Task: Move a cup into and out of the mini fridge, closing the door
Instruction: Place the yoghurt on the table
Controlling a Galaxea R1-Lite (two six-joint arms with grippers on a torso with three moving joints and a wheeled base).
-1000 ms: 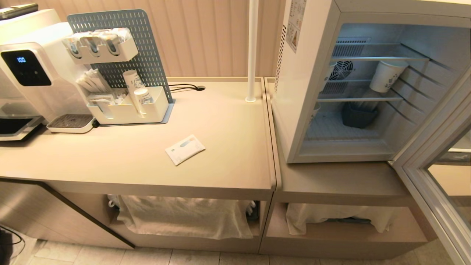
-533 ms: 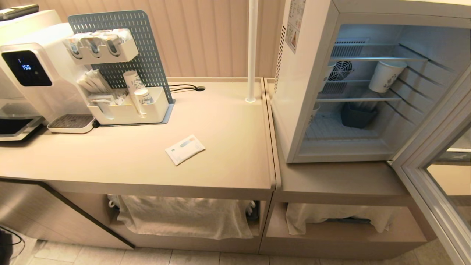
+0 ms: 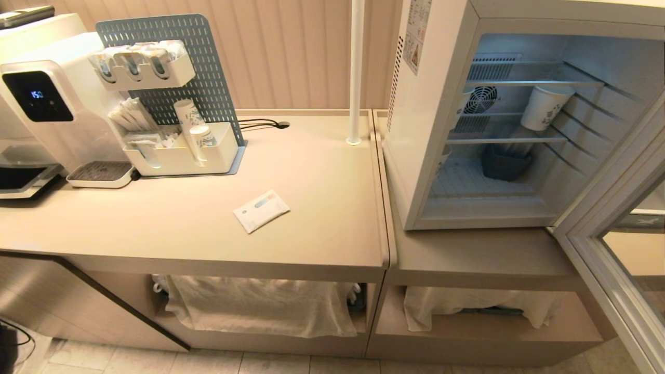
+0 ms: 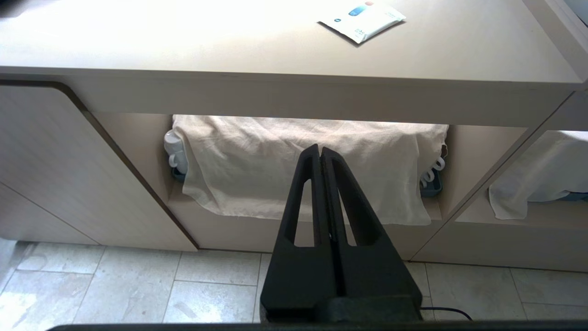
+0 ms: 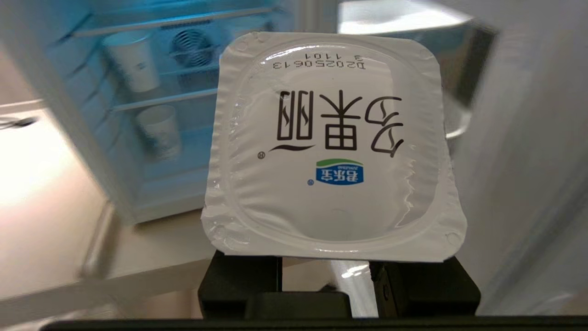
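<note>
One cup [image 5: 333,151] pinched in right end effector [image 5: 326,271] w/ mini fridge [image 5: 138,115] open ahead; left end effector [image 4: 321,158] pressed together; next, prob. shelf placement.

A beige counter [image 3: 311,176] carries everything, with the fridge [image 3: 415,130] on its lower right section. Left of the fridge a white pole [image 3: 355,72] stands on the top, and further left a flat packet [image 3: 261,210] lies alone. Far left of the fridge sit a pegboard organiser [image 3: 176,150] and a dispenser [image 3: 47,109] (display lit).
</note>
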